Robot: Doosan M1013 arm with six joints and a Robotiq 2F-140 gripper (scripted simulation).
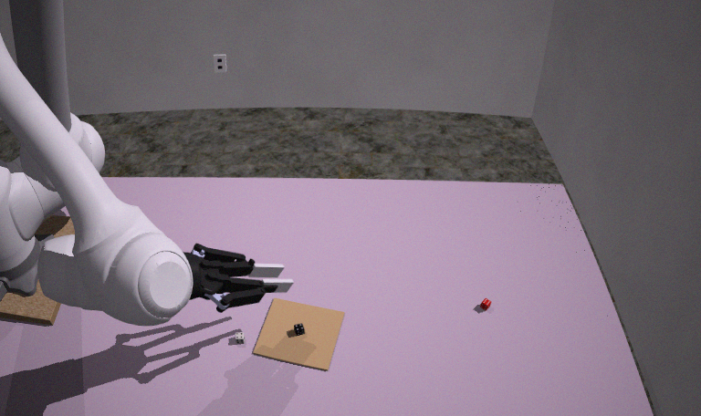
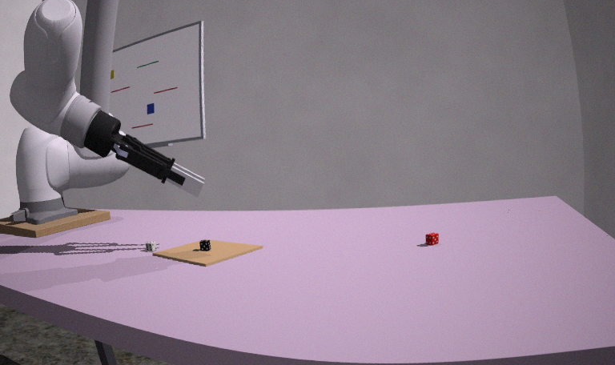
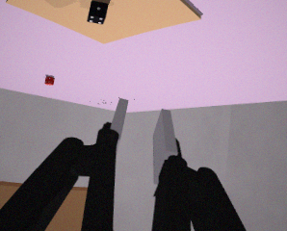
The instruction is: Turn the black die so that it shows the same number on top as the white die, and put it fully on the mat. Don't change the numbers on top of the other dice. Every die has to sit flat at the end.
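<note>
I count three dice on my table (image 1: 413, 225): one black die (image 1: 298, 329), one white die (image 1: 239, 337) and one red die (image 1: 485, 304). From the black die, the white one lies at about eight o'clock in my top view and the red one at about three o'clock.

There is one tan mat (image 1: 320, 347). One die sits on it, the black one; two sit off it.

I have one arm (image 1: 77, 205), standing on one wooden base board (image 2: 86, 218).

On the walls I count one whiteboard (image 2: 181, 48) and one power outlet (image 1: 219, 62).
</note>
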